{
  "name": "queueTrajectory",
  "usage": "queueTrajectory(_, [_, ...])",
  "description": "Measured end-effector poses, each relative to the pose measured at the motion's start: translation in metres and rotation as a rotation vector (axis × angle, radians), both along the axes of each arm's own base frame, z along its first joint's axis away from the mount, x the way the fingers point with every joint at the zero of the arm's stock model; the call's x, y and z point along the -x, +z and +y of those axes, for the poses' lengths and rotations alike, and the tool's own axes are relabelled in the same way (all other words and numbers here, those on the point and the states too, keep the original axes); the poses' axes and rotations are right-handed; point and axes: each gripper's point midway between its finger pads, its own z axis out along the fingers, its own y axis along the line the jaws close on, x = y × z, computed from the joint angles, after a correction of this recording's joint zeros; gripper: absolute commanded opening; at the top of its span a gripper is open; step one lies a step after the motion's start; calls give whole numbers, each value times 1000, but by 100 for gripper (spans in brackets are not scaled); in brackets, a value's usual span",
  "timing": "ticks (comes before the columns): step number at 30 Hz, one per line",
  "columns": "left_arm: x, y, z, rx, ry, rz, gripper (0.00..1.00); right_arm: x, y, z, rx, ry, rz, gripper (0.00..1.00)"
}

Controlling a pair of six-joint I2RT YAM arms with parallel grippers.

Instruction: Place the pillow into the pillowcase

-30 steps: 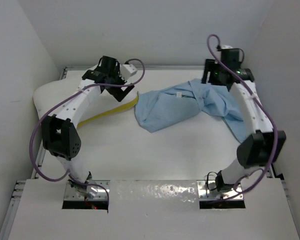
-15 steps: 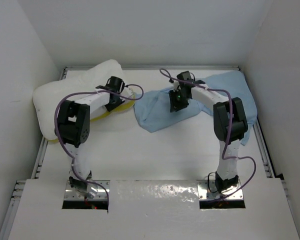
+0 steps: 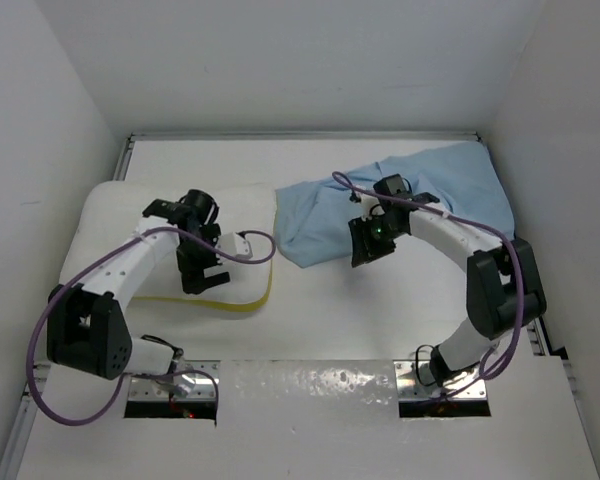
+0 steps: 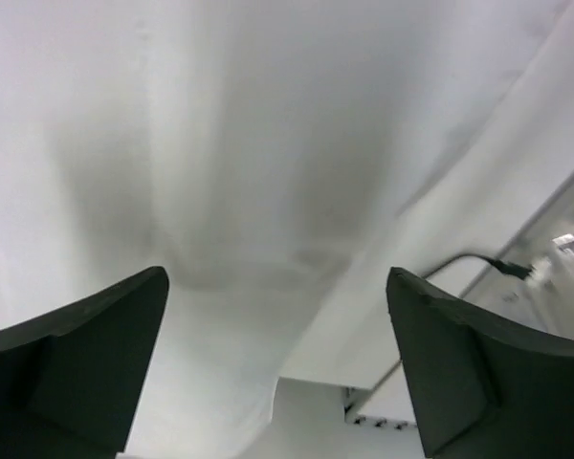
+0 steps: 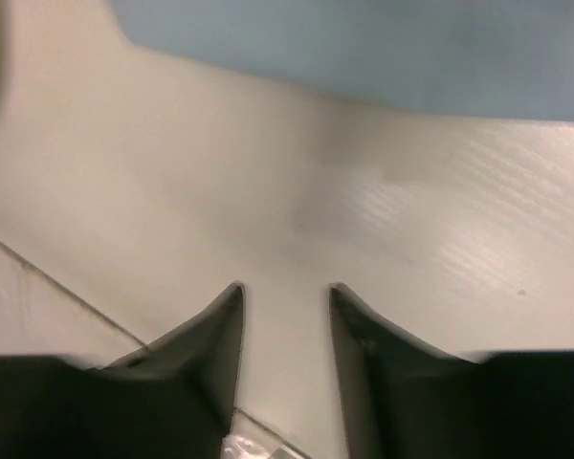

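The white pillow point(image 3: 110, 225) lies flat at the left of the table, its yellow band point(image 3: 225, 304) along the near edge. My left gripper point(image 3: 193, 280) hangs over its near right part, jaws wide open and empty. In the left wrist view the gripper point(image 4: 277, 296) shows mostly white pillow fabric point(image 4: 268, 143) between the fingers. The light blue pillowcase point(image 3: 440, 185) lies crumpled at the back right. My right gripper point(image 3: 363, 252) is just off its near left edge, open and empty above bare table. In the right wrist view the gripper point(image 5: 285, 292) has the pillowcase point(image 5: 364, 48) ahead of it.
White walls close in the table at the back and both sides. Metal rails run along the left edge point(image 3: 80, 310) and right edge point(image 3: 535, 330). The arm bases stand on plates at the near edge point(image 3: 170, 385). Purple cables loop off both arms.
The pillow has come down from the back left and now lies flat nearer the front. My left gripper followed it. My right gripper moved off the pillowcase toward the near side.
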Motion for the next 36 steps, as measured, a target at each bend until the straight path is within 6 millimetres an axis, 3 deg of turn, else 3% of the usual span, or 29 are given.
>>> queueTrajectory(1, [4, 6, 0, 2, -6, 22, 100, 2, 11, 2, -14, 20, -9, 70])
queueTrajectory(3, [-5, 26, -6, 24, -9, 13, 100, -7, 32, 5, -9, 52, -41, 83])
queueTrajectory(5, [-35, 55, -18, 70, -5, -69, 100, -37, 59, 8, 1, 59, -124, 90])
queueTrajectory(7, [-85, 95, -37, 140, 5, -208, 100, -83, 92, 11, 9, 40, -235, 91])
queueTrajectory(9, [-125, 120, -50, 185, 4, -302, 100, -138, 126, 10, 12, -8, -349, 91])
queueTrajectory(11, [-162, 128, -59, 197, 1, -344, 100, -200, 152, 2, 16, -71, -453, 92])
queueTrajectory(13, [-192, 113, -63, 192, 8, -342, 100, -250, 157, -14, 42, -141, -533, 97])
queueTrajectory(15, [-213, 79, -63, 177, 22, -276, 100, -280, 141, -35, 96, -197, -550, 99])
queueTrajectory(17, [-233, 41, -59, 166, 40, -177, 100, -297, 111, -57, 146, -245, -532, 99])
queueTrajectory(19, [-254, 12, -55, 161, 50, -120, 100, -303, 75, -73, 185, -275, -491, 99])
queueTrajectory(21, [-261, -14, -52, 156, 63, -67, 100, -305, 41, -84, 218, -302, -448, 98])
queueTrajectory(24, [-255, -35, -45, 142, 77, -23, 100, -312, -1, -91, 252, -325, -414, 81])
queueTrajectory(27, [-254, -39, -40, 116, 76, -48, 100, -317, -36, -92, 276, -344, -388, 51])
queueTrajectory(28, [-254, -42, -39, 98, 72, -60, 100, -317, -44, -90, 268, -359, -378, 25])
queueTrajectory(31, [-251, -55, -36, 49, 65, -66, 97, -322, -42, -95, 291, -388, -413, 5])
queueTrajectory(32, [-249, -59, -35, 35, 65, -64, 92, -320, -43, -95, 295, -393, -415, 0])
queueTrajectory(33, [-248, -63, -34, 27, 66, -61, 64, -318, -44, -96, 300, -398, -416, 0])
queueTrajectory(34, [-246, -64, -33, 24, 72, -57, 44, -317, -42, -96, 304, -400, -417, 0])
queueTrajectory(35, [-242, -65, -34, 29, 73, -46, 0, -315, -41, -97, 307, -399, -414, 0])
queueTrajectory(36, [-239, -66, -33, 27, 73, -37, 0, -313, -40, -97, 309, -399, -410, 0])
